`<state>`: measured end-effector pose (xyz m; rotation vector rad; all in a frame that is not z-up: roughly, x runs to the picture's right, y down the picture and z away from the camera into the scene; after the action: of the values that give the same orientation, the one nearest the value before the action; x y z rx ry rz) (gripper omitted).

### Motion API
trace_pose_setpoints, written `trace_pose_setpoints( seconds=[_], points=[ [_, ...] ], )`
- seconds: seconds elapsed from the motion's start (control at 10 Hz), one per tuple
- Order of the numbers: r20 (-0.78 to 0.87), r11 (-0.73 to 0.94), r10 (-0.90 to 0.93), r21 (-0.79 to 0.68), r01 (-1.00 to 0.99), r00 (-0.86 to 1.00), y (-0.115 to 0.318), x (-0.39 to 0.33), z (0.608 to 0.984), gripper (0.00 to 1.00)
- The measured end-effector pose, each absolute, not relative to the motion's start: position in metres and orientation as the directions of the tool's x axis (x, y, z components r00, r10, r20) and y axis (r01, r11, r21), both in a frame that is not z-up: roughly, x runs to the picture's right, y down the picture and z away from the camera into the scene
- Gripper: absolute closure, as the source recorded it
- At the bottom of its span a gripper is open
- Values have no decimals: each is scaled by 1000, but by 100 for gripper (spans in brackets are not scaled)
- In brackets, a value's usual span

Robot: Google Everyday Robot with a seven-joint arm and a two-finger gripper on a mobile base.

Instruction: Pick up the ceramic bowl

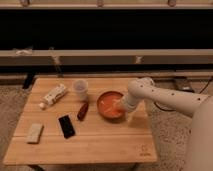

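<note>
Sitting right of centre on the wooden table (100, 142), the ceramic bowl (106, 102) has the gripper (120, 106) at its right rim, the arm reaching in from the right. Whether the gripper clamps the rim, I cannot tell. A plastic cup (80, 88) stands just far-left of the bowl.

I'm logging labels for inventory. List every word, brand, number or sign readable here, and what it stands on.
Nothing here reads clearly.
Small mark at the front right corner of the table: too blurred to read.
White tube: print, if any, too blurred.
The gripper is at the ceramic bowl; no lettering shows on either.
</note>
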<state>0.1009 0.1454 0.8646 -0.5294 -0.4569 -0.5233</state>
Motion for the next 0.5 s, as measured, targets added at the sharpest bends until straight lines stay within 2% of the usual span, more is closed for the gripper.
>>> trace_pose_setpoints(
  seconds=[0.5],
  points=[
    [519, 743, -344, -359, 565, 783, 143, 99, 863, 88]
  ],
)
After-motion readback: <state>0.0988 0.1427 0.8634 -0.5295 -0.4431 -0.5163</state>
